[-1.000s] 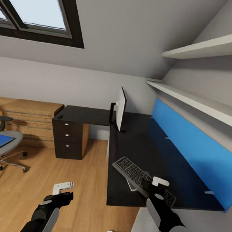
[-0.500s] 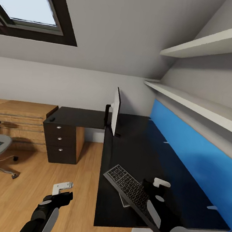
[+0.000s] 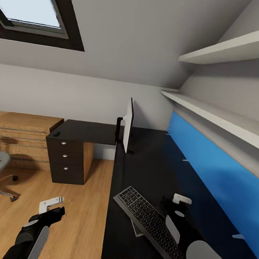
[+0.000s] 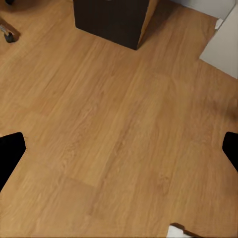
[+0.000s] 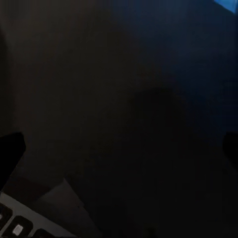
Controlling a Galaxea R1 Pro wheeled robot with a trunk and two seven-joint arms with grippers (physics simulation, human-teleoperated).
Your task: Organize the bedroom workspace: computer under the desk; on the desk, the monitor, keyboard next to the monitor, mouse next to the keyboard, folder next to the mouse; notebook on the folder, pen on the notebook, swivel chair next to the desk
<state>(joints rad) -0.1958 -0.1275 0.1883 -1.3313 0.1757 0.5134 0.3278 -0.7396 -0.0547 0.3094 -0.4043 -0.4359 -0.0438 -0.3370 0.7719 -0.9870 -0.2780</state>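
Looking from the head view, you held the right gripper (image 3: 175, 205) over the desk (image 3: 140, 170); the keyboard (image 3: 151, 225) lay askew at its near edge, overlapping a thin dark item, well short of the monitor (image 3: 128, 125). Finger spacing there was indeterminate. Left wrist view: left gripper (image 4: 119, 148) fingers stood apart over bare floor (image 4: 119, 124). Right wrist view: fingers were apart over the desk; you would not grip the keyboard squarely.

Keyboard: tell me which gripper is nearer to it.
Right. The right gripper is over the desk beside the keyboard; the left gripper hangs over the floor, well off it.

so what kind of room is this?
Looks like an attic room set up as a home office: skylight in a sloped ceiling, black L-shaped desk with monitor and keyboard, wall shelves, wood floor.
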